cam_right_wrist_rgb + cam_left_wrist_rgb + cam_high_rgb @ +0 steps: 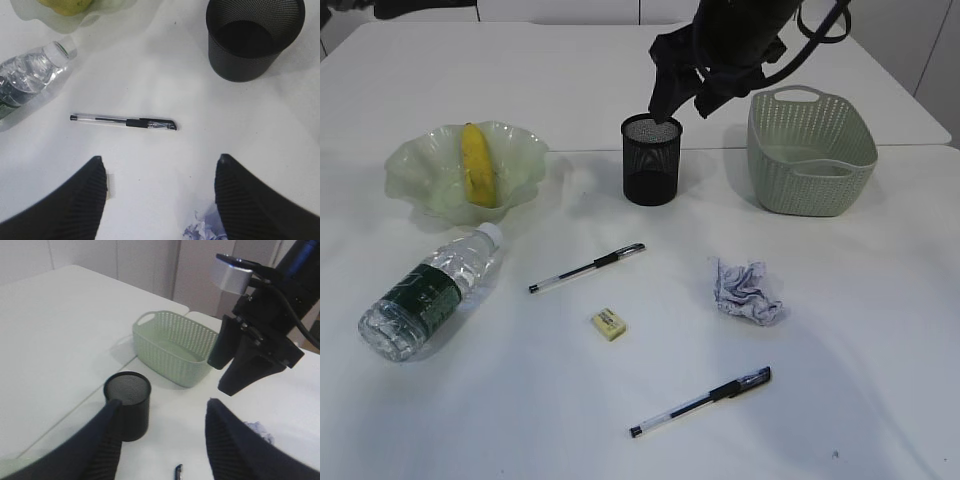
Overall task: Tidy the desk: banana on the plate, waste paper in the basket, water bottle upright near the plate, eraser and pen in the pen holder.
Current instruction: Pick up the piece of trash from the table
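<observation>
Black-capped clear pen (123, 122) lies flat on the white table (880, 380), in front of the right gripper (160, 195), whose jaws are spread and empty, probably lining up a grab; the left gripper (162, 440) hangs spread and empty too. Black mesh pen holder (651, 160) and pale green basket (810, 150) look empty, while the yellow banana (477, 163) already sits in the wavy green plate (420, 160).

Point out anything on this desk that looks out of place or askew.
The clear plastic water bottle lies on its side below the pale green glass plate. A crumpled ball of waste paper, two black-capped pens and a small yellow eraser lie loose on the white table.
</observation>
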`<state>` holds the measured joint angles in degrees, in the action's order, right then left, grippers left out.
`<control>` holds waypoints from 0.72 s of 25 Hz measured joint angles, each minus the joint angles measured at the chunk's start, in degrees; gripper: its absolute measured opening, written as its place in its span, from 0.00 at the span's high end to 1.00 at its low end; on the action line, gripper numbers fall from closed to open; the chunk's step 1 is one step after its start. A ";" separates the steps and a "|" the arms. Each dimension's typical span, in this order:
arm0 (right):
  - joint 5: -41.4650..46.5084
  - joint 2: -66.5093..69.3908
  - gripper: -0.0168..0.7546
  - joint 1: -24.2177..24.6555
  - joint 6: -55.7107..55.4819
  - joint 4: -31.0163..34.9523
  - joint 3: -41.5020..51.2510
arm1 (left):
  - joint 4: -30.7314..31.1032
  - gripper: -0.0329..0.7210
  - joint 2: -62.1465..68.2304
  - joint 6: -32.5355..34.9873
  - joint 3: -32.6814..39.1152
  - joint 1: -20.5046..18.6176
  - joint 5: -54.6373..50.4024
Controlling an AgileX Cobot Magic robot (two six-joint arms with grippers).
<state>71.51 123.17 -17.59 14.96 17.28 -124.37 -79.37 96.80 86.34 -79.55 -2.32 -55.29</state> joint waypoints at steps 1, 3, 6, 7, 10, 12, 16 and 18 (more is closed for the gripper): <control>0.00 0.19 0.33 0.00 -0.13 -0.21 0.00 | 0.92 0.45 -1.13 0.10 0.00 0.00 1.11; 0.00 0.65 0.33 0.00 -0.34 -0.83 0.00 | 1.65 0.45 -2.93 0.10 0.00 -0.10 3.00; 0.00 0.92 0.33 0.00 -0.72 -1.64 0.00 | 1.86 0.45 -5.06 -0.35 0.00 -0.10 3.93; 0.00 0.92 0.33 0.00 -1.12 -1.72 0.00 | 1.86 0.45 -5.40 -0.66 0.00 -0.10 4.03; 0.00 1.03 0.33 0.00 -2.10 -2.67 0.00 | 1.91 0.45 -6.73 -1.80 0.00 -0.10 4.03; 0.00 1.25 0.33 0.00 -3.45 -4.37 0.00 | 2.25 0.45 -7.27 -2.58 0.00 -0.10 4.03; 0.00 1.97 0.33 0.00 -5.92 -7.93 2.01 | 3.19 0.45 -8.51 -3.83 0.00 -0.10 4.03; 0.00 2.02 0.33 0.00 -6.51 -8.84 4.05 | 3.76 0.45 -9.07 -4.25 0.00 -0.10 4.03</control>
<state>71.51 125.19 -17.59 8.45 8.44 -120.32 -75.61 87.73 82.09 -79.55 -2.42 -51.27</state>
